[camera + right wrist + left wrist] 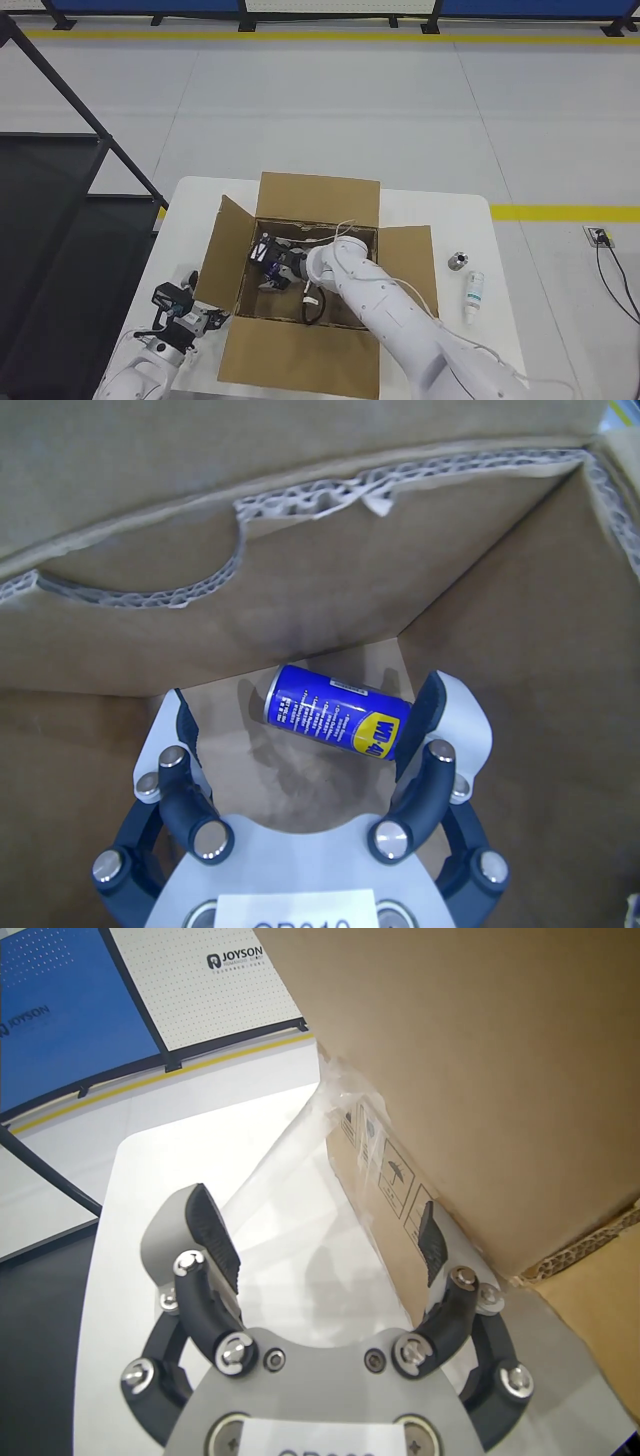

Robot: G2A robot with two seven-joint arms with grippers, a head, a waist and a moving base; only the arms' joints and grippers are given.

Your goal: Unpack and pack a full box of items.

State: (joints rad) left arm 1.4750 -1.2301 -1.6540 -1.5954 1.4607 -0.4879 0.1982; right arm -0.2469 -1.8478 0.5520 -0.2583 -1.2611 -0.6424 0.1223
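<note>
The open cardboard box (300,200) stands mid-table with its flaps spread. On its floor, near a corner, lies a blue and yellow spray can (332,717) on its side. My right gripper (306,689) hangs inside the box (500,625) just above the can, open; one fingertip overlaps the can's yellow end and nothing is held. In the top view the right gripper (272,262) is at the box's left inner side. My left gripper (312,1198) is open and empty over the white table (175,1163), close beside the box's outer wall (450,1053); from above the left gripper (200,318) is under the left flap.
A white bottle (473,296) lies on the table right of the box, with a small round grey item (458,262) just behind it. A black rack (50,230) stands off the table's left edge. A torn flap edge (300,500) overhangs the box interior.
</note>
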